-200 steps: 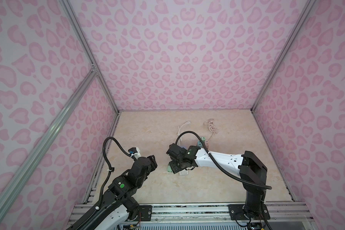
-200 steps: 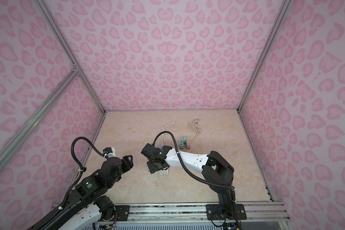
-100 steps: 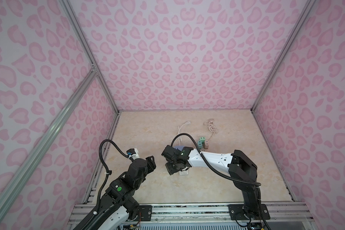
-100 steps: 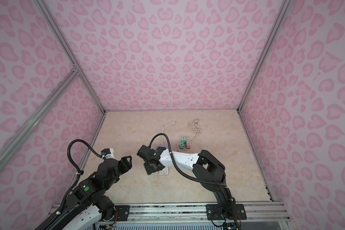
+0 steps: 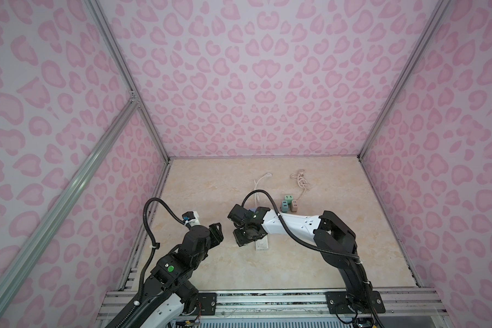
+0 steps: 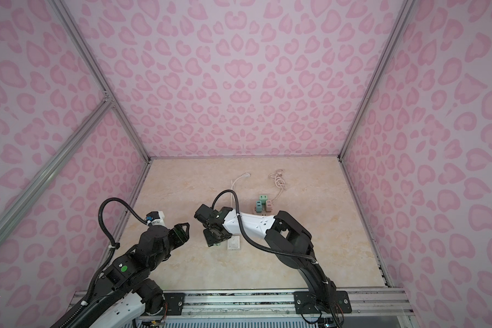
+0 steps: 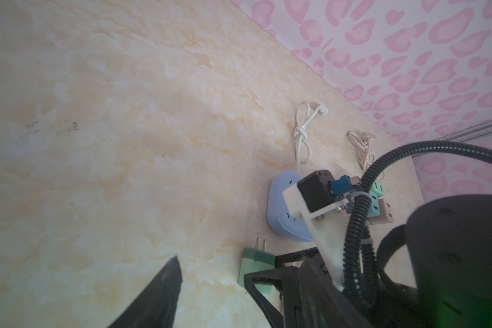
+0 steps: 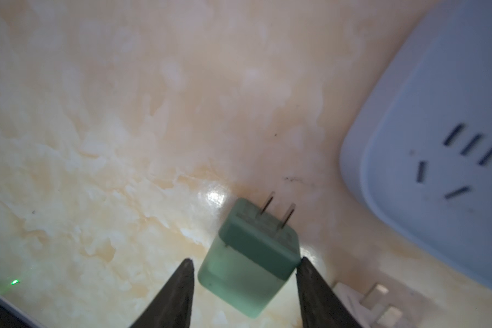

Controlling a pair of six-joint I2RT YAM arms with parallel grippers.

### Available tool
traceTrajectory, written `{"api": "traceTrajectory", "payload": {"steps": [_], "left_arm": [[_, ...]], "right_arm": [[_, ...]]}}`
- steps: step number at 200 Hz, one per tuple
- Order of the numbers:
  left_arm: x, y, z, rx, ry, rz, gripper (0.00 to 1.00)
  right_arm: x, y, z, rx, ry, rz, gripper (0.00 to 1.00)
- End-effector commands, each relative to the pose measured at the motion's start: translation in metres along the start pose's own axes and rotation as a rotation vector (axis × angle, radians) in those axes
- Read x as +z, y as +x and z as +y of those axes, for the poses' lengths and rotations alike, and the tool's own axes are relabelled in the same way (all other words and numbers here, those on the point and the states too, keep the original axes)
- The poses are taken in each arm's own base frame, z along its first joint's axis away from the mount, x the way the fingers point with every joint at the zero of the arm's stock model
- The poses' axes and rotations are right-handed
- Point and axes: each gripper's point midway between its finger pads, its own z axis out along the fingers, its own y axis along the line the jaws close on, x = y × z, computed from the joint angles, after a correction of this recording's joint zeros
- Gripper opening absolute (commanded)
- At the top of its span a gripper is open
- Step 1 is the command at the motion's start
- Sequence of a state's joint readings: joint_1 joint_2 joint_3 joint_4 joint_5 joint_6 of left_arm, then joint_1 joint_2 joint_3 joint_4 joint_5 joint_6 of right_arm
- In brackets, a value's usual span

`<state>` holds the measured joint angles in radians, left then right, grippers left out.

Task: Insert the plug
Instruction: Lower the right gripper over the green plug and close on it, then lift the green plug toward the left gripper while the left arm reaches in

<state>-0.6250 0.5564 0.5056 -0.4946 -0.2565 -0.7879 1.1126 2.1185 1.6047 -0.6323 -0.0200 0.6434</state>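
The small green cube-shaped plastic plug (image 8: 253, 255), with 2 flat metal prongs, is sitting between the black fingers (image 8: 171, 295) of the right gripper (image 8: 244, 261). It is lying just beside the pale blue rounded socket block (image 8: 438, 142), over the marbled beige tabletop (image 8: 111, 113). 1 finger is touching its dark rim and the other is showing a sliver of gap, so I cannot tell whether it is clamped. The left gripper (image 5: 218, 231) is hanging apart, jaws spread and empty. The plug is looking light, rigid and smooth-sided, so probably slippery. Its flat opposite faces are offering the best hold, clear of the thin prongs, which could bend.
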Motion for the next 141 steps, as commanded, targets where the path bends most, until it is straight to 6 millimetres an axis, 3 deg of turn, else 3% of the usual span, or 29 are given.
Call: {"api": "traceTrajectory", "payload": {"steps": [1,43,94,116,141], "left_arm": [[0.0,-0.006,-0.009,-0.01,0.033,-0.02,0.68],[0.001,-0.003,-0.007,-0.016,0.034,-0.014,0.68],[0.002,0.0,-0.008,-0.018,0.033,0.003,0.68],[0.002,0.002,-0.011,-0.013,0.034,0.031,0.67],[0.001,0.002,-0.011,-0.014,0.025,0.042,0.66]], "right_arm": [[0.006,0.007,-0.003,0.01,0.016,0.033,0.56],[0.011,0.012,-0.013,0.007,0.061,0.049,0.52],[0.02,0.019,-0.013,-0.001,0.05,0.074,0.38],[0.022,0.02,-0.013,-0.004,0.043,0.073,0.29],[0.021,0.02,-0.013,-0.019,0.038,0.079,0.11]]}}
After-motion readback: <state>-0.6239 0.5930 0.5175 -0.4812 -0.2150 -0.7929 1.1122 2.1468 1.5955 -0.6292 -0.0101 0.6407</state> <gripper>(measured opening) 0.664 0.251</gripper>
